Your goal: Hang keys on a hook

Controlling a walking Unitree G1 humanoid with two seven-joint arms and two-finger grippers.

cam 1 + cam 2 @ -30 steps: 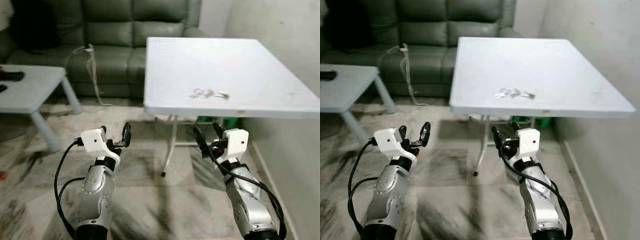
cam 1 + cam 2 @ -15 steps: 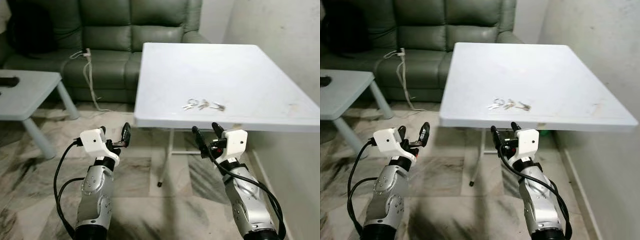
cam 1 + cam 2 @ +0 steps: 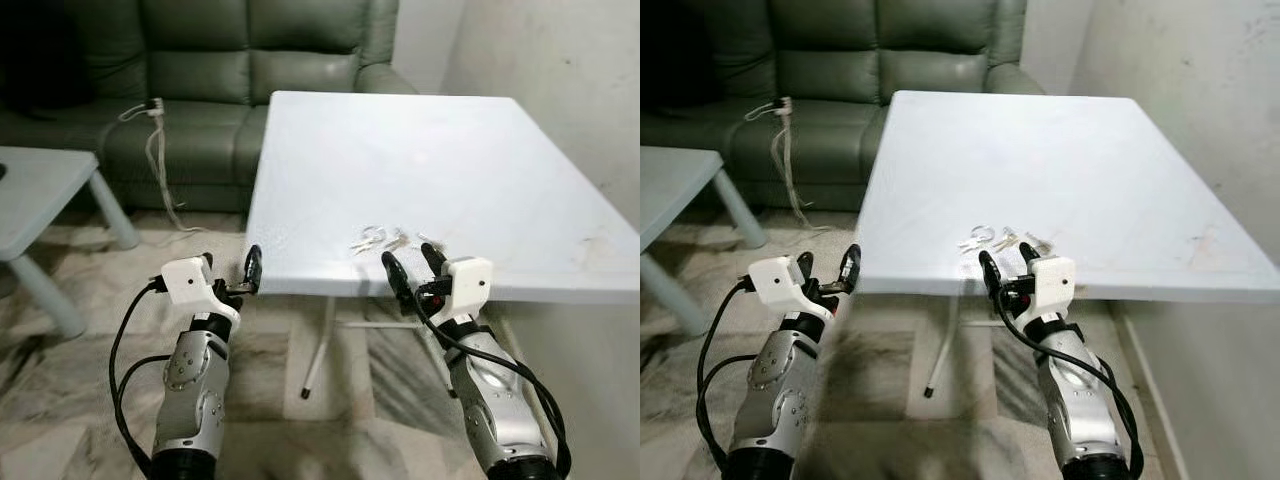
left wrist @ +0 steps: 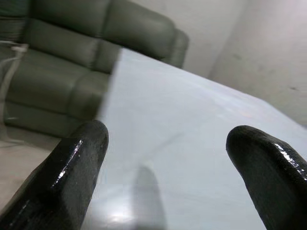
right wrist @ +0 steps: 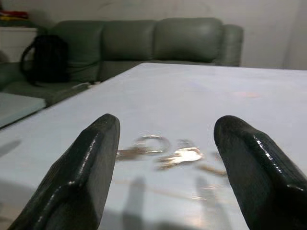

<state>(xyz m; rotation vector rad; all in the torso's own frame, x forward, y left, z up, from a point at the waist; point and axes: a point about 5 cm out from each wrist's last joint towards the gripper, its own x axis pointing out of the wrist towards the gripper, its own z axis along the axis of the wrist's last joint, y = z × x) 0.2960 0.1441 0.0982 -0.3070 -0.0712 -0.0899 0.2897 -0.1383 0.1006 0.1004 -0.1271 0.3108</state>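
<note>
A bunch of silver keys (image 3: 388,241) lies on the white table (image 3: 420,160) near its front edge. My right gripper (image 3: 412,265) is open at the table's front edge, just short of the keys (image 5: 163,152), which lie ahead between its fingers (image 5: 88,172). My left gripper (image 3: 232,270) is open too, held at the table's front left corner with nothing between its fingers (image 4: 67,177).
A green sofa (image 3: 230,60) stands behind the table with a white cable (image 3: 155,140) draped over its seat. A low grey side table (image 3: 40,200) is at the left. A white wall (image 3: 560,90) runs close along the right. Marbled floor lies below.
The camera has moved forward, so the table and keys now sit much closer to both grippers. The arms hold the same pose, fingers still open.
</note>
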